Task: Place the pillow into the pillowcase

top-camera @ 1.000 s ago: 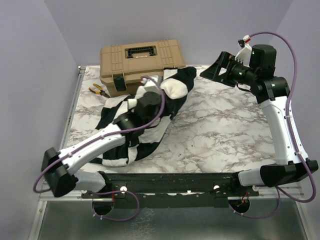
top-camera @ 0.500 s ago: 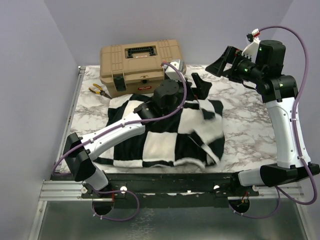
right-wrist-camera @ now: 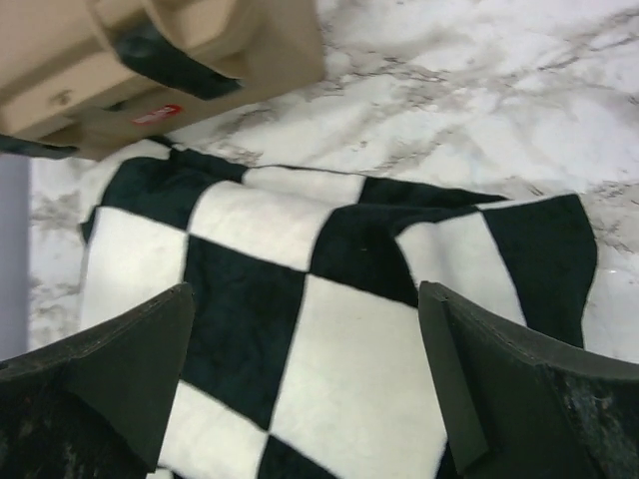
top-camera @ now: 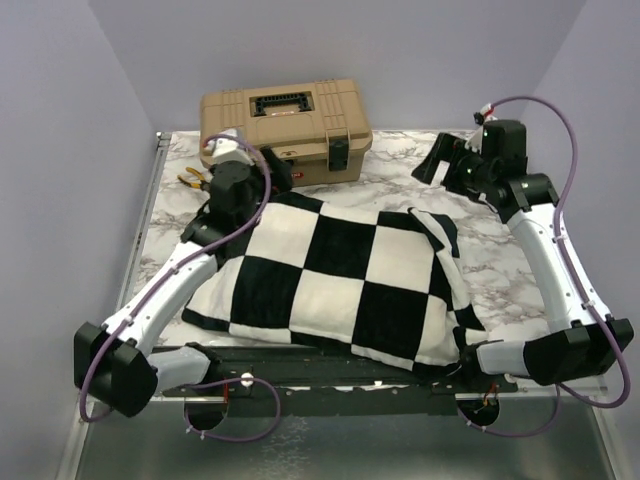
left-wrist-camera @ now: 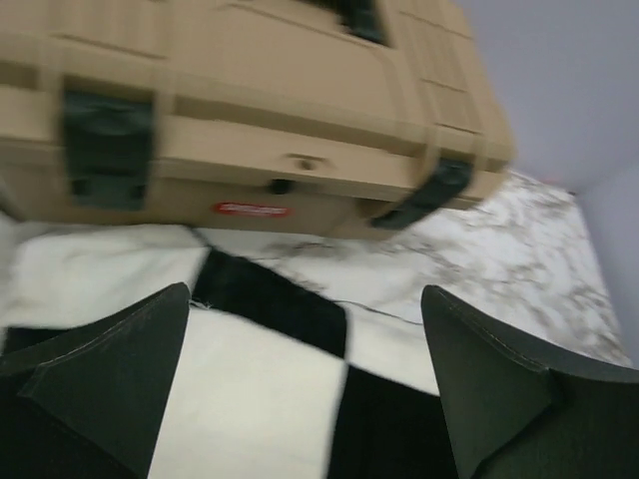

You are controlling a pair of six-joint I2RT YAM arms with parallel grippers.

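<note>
The pillowcase [top-camera: 340,275], in big black and cream checks, lies spread and puffed up over the near half of the marble table. The pillow is hidden; no white pillow fabric shows anywhere. My left gripper [top-camera: 275,172] hangs open over the case's far left corner, just in front of the toolbox. The left wrist view shows its fingers wide apart above the pillowcase [left-wrist-camera: 260,379], with nothing between them at the left gripper [left-wrist-camera: 305,299]. My right gripper [top-camera: 435,160] is open above the far right corner, its fingers straddling checks of the pillowcase [right-wrist-camera: 339,349] below the right gripper [right-wrist-camera: 305,294] without touching.
A tan toolbox [top-camera: 285,125] with black latches stands at the back, close behind the case; it also fills the top of the left wrist view as the toolbox [left-wrist-camera: 250,110]. Yellow-handled pliers [top-camera: 195,178] lie left of it. Bare marble table [top-camera: 400,175] shows at the back right.
The left gripper has let go of the bunched pillowcase and swung back to the far left. The case now lies spread flat and full. The right arm has dropped lower.
</note>
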